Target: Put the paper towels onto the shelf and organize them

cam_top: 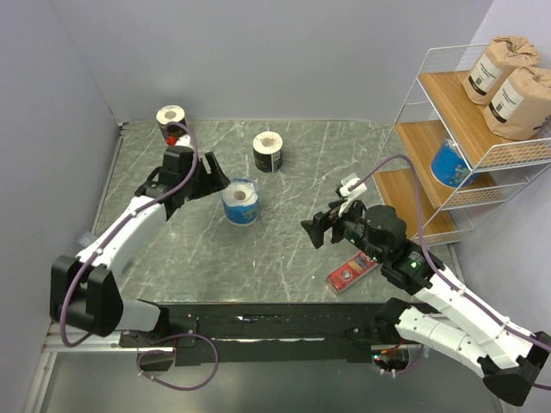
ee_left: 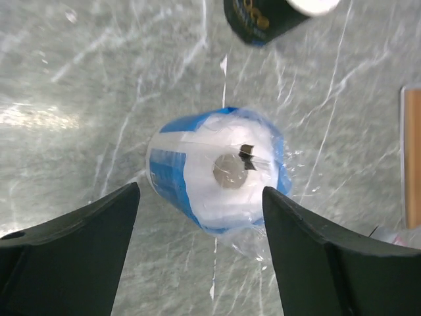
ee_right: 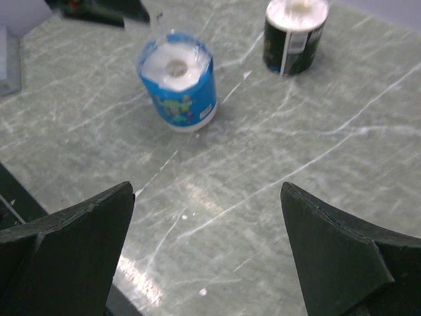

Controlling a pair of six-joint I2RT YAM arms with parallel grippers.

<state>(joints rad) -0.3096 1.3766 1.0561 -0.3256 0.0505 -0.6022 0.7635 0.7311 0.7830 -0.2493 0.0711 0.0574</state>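
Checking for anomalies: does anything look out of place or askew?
A flat red box lies diagonally on the table near the right arm, the only thing that isn't a roll. Nothing else stands out.

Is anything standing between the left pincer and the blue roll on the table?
Nothing visible. The left pincer is open, facing the upright blue paper towel roll, with only bare tabletop between them.

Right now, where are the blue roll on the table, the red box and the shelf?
blue roll on the table (cam_top: 240, 205): top external view, middle of the roll.
red box (cam_top: 352, 272): top external view, middle of its flat top.
shelf (cam_top: 419, 136): top external view, bare wood of the middle tier.
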